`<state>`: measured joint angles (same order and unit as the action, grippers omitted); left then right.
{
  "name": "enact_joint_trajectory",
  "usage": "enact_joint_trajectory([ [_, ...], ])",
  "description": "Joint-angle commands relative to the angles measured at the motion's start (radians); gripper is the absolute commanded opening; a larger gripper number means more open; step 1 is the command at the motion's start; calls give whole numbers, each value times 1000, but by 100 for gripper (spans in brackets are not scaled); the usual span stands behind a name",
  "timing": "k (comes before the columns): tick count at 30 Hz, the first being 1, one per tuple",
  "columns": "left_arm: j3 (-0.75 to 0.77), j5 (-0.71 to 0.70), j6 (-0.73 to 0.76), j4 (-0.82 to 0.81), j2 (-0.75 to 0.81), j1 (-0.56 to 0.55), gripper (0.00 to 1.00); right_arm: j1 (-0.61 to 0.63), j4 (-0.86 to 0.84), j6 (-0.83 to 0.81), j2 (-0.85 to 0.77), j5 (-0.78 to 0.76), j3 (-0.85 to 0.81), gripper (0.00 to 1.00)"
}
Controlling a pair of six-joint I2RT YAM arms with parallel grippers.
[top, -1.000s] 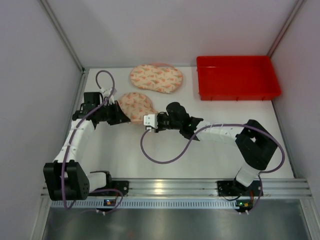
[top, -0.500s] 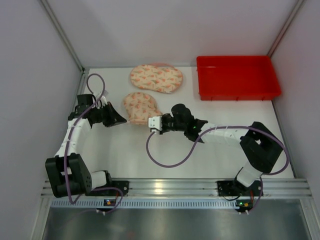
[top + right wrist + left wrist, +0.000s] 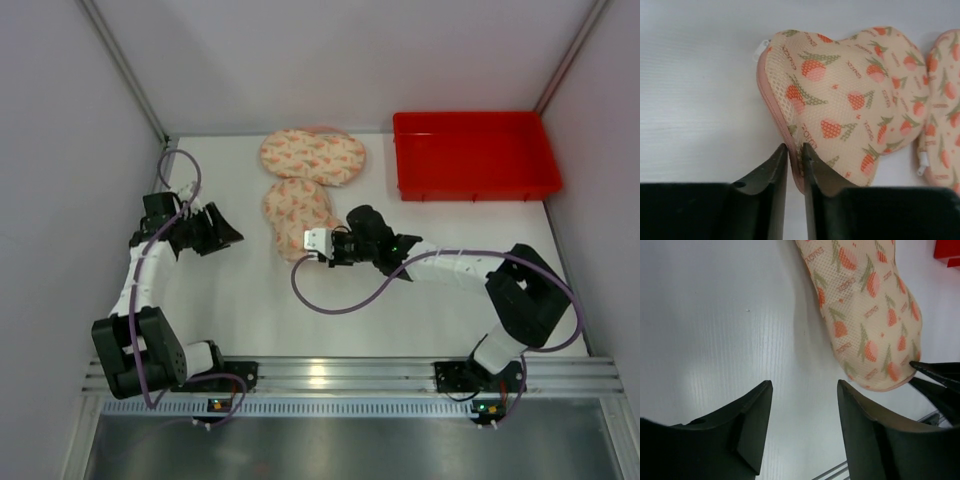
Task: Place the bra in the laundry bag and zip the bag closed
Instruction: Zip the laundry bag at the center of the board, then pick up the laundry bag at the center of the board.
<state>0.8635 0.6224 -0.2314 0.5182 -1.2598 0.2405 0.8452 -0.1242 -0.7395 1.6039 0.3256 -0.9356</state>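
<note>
One laundry bag [image 3: 850, 100], right tool [image 3: 793, 147] pinching — left tool [image 3: 803, 383] spread.

White table [image 3: 250, 300] has a red bin [image 3: 475, 186] on it, far laundry bag [image 3: 312, 157] and near laundry bag [image 3: 297, 212] lying left of the bin.

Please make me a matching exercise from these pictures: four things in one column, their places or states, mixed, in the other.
1. red tray
2. left pincer
3. right pincer
4. farther laundry bag

a. open, holding nothing
b. closed on the edge of the nearer laundry bag
c. far right corner
d. far side, left of the tray

Pairs: 1-c, 2-a, 3-b, 4-d
</note>
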Motion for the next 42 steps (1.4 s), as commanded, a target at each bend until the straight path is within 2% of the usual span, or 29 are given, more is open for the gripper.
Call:
enact_joint_trajectory([
  [1, 40, -1, 11, -53, 48, 2, 62, 49, 121, 32, -42, 67, -57, 30],
  [2, 39, 0, 7, -52, 49, 2, 65, 70, 159, 37, -50, 69, -61, 38],
  [3, 35, 3, 3, -53, 48, 2, 66, 78, 190, 46, -59, 69, -63, 54],
  [5, 37, 11, 4, -60, 39, 2, 66, 86, 207, 95, -84, 52, -66, 66],
  [6, 49, 19, 12, -63, 21, 2, 66, 86, 227, 133, -88, 38, -77, 71],
  [8, 69, 7, 33, -67, -7, -1, 66, 74, 261, 202, -99, -5, -103, 74],
  [9, 78, -9, 35, -72, -36, -1, 67, 62, 291, 310, -96, -14, -139, 76],
  [11, 95, -12, 29, -98, -64, -3, 67, 2, 331, 429, -70, -13, -214, 76],
  [13, 114, -13, 61, -174, -111, -21, 67, -58, 386, 642, -38, 3, -264, 76],
  [14, 167, -13, 91, -196, -140, -35, 67, -130, 405, 726, -1, 13, -299, 75],
  [15, 211, -22, 139, -199, -211, -55, 67, -167, 441, 909, 16, 29, -310, 75],
  [16, 254, -53, 221, -199, -248, -107, 67, -207, 457, 990, 37, 67, -310, 74],
  [18, 388, -58, 294, -198, -365, -160, 67, -296, 485, 1182, 74, 95, -275, 74],
  [20, 486, -84, 348, -196, -456, -191, 68, -331, 442, 1265, 61, 101, -185, 74],
  [24, 748, -94, 322, -192, -709, -231, 68, -322, 351, 1422, 80, 141, -120, 78],
  [29, 907, -118, 351, -182, -878, -296, 68, -310, 331, 1431, 155, 193, -141, 77],
  [32, 916, -78, 339, -176, -928, -314, 63, -310, 346, 1396, 169, 198, -160, 77],
  [35, 862, -64, 331, -158, -943, -316, 50, -317, 365, 1330, 163, 171, -160, 78],
  [36, 847, -66, 336, -152, -938, -317, 44, -321, 370, 1304, 162, 167, -158, 79],
  [37, 800, -75, 339, -143, -932, -316, 29, -328, 376, 1295, 151, 149, -154, 79],
  [39, 741, -88, 311, -142, -883, -302, 13, -340, 388, 1278, 139, 147, -147, 80],
  [40, 705, -95, 291, -144, -862, -293, 0, -348, 394, 1276, 130, 147, -143, 81],
  [42, 596, -118, 194, -164, -778, -256, 0, -368, 409, 1264, 105, 150, -128, 81],
])
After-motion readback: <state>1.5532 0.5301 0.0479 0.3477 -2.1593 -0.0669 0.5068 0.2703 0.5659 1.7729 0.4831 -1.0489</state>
